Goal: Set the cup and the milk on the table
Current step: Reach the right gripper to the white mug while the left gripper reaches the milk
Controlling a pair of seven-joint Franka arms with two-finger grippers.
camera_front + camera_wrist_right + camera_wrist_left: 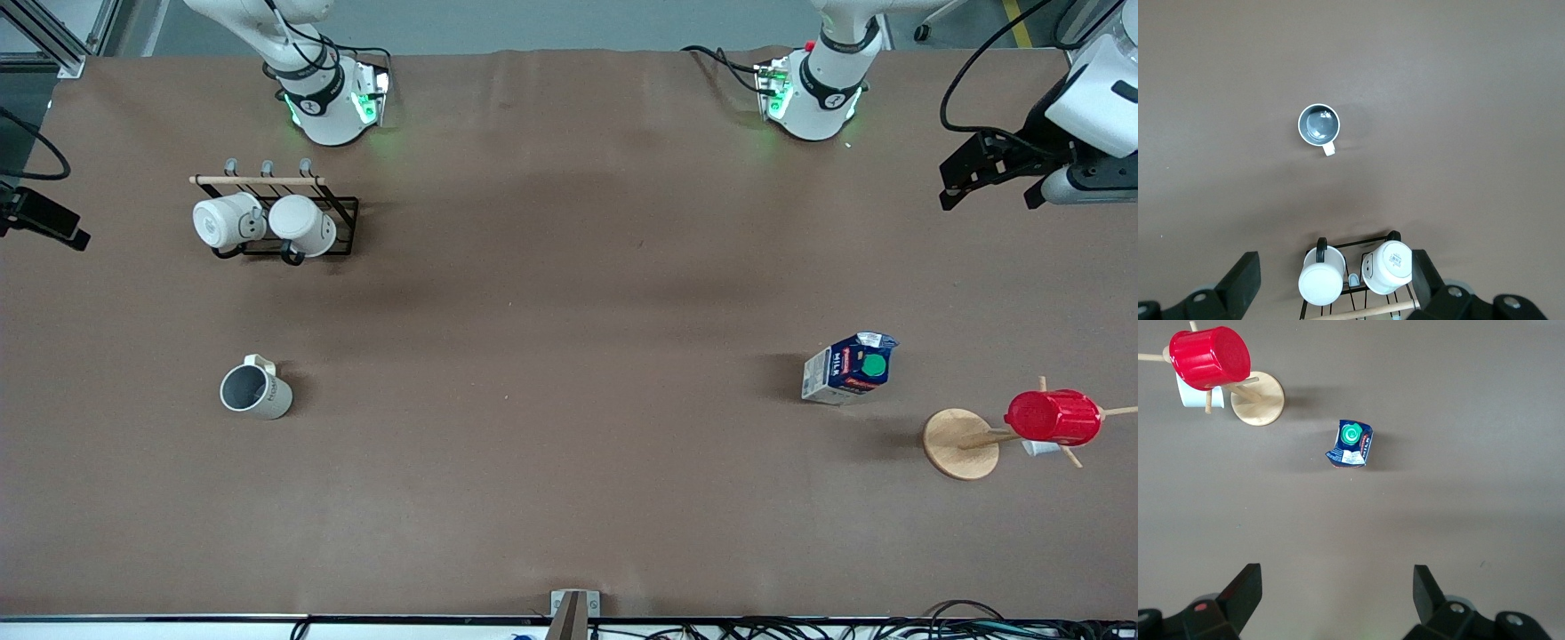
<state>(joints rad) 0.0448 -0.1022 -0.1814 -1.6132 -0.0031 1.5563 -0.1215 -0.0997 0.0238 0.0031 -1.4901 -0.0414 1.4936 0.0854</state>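
Cup [256, 389] and milk [849, 368] stand upright on the surface [569, 444]. Left gripper [1337, 587] and right gripper [1335, 273] hang high, fingers spread, holding nothing. I'd keep clear, disturbing neither.

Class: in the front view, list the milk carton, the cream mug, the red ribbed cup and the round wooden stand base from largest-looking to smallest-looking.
1. Red ribbed cup; it sits raised on the stand, closer to the camera, so this is unsure.
2. Milk carton.
3. Round wooden base and cream mug: too alike to rank.
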